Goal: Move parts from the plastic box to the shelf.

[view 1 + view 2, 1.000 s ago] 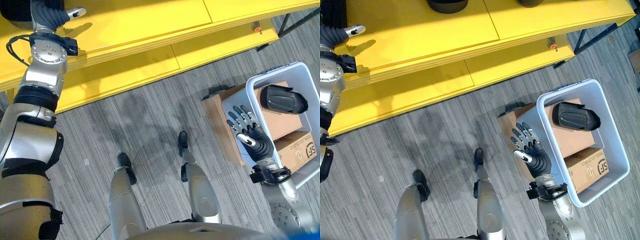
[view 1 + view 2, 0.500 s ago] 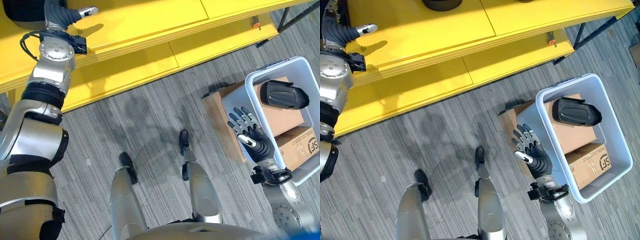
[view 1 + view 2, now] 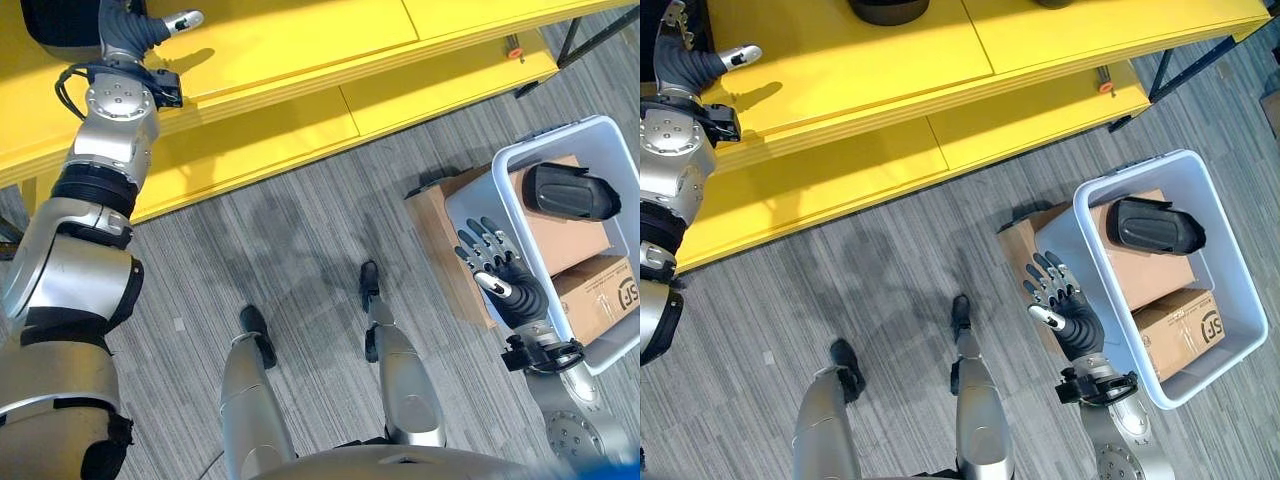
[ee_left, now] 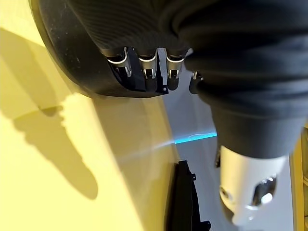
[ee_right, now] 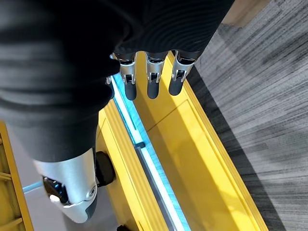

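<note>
Our right hand (image 3: 497, 268), fingers spread and empty, hovers at the white plastic box's (image 3: 520, 157) near wall, the black oblong part (image 3: 567, 193) lying crosswise to its upper right.

Over the last second the left hand (image 3: 150, 28), at the upper left of the frame over the yellow shelf (image 3: 300, 40), has drifted a little to the right. The right hand (image 3: 498, 270), fingers spread at the near wall of the plastic box (image 3: 470, 215), has barely sunk lower.
</note>
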`<state>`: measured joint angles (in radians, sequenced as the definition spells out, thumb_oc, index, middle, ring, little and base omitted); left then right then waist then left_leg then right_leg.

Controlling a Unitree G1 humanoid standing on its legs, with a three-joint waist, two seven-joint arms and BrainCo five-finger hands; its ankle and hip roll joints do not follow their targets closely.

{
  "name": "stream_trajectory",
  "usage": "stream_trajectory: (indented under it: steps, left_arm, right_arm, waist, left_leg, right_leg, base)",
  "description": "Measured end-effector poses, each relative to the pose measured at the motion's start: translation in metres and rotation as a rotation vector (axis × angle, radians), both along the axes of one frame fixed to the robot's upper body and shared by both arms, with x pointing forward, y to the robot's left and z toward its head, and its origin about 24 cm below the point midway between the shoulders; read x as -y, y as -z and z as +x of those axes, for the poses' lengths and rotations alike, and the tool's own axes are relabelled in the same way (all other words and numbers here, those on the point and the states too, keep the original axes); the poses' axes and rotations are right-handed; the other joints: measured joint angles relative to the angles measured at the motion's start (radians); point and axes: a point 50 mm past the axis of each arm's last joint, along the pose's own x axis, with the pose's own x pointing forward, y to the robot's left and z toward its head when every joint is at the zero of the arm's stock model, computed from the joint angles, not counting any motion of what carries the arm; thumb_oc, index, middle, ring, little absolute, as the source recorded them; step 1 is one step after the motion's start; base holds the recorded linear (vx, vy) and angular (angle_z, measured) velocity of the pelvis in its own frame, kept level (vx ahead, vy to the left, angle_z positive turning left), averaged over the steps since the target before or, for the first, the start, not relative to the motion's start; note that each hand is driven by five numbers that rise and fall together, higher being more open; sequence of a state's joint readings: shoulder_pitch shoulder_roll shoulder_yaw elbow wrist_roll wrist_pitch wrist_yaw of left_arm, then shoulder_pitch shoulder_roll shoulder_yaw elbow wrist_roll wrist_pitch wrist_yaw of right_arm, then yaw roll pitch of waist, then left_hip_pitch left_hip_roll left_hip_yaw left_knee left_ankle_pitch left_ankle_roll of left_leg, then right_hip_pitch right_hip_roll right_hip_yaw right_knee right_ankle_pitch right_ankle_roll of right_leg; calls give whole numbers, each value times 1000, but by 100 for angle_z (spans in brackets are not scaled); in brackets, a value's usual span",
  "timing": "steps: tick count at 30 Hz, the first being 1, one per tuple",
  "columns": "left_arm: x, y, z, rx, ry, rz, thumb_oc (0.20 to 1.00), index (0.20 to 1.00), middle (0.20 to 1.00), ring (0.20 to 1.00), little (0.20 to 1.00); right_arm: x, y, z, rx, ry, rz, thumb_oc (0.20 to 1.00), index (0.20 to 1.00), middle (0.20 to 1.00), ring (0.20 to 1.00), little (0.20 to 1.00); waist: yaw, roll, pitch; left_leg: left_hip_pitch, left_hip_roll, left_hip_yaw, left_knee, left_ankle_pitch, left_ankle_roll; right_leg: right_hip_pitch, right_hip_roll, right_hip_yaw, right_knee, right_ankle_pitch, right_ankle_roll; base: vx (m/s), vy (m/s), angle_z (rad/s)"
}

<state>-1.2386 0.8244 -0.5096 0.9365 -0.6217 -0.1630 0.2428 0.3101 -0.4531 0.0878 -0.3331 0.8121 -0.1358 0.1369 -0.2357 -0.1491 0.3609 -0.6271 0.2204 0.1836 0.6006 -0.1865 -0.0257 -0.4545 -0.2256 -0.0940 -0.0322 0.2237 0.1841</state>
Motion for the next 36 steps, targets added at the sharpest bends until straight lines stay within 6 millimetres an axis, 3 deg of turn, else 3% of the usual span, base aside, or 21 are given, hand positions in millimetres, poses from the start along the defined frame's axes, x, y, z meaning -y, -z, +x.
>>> stream_trajectory:
  steps: [14,25,34,36]
  left_arm:
    - [9,1,3,16,61,-97,1000,1000,1000,1000,1000]
    - [27,-13,-1,97,172,-153,1000,1000,1000,1000,1000]
    - [46,-33,-11,203,281,-133,1000,1000,1000,1000,1000]
    - [42,-26,-16,200,289,-113,1000,1000,1000,1000,1000]
  right_arm:
    - [1,1,0,-2,-3,-2,1000,1000,1000,1000,1000]
    - [1,1,1,-1,-1,-5,1000,1000,1000,1000,1000]
    - [4,-1,8,13,10,-23,1000,1000,1000,1000,1000]
    - [4,-1,9,16,8,-26,1000,1000,1000,1000,1000]
  waist:
    - [4,0,0]
    - [8,4,-2]
    - [26,45,-13]
    - [30,50,-13]
  left_leg:
    - [15,4,0,-5,0,0]
    - [33,-11,0,-6,0,0]
    - [76,-27,2,-40,13,0]
    - [108,-28,3,-64,22,0]
  right_leg:
    - [10,2,0,7,0,0]
    - [25,-10,2,14,6,-3]
    - [55,-20,0,15,7,-1]
    - [81,-26,0,15,6,0]
  base:
    - [0,0,0]
    - [-4,-2,0]
    - [-26,-16,2]
    - [-22,-49,5]
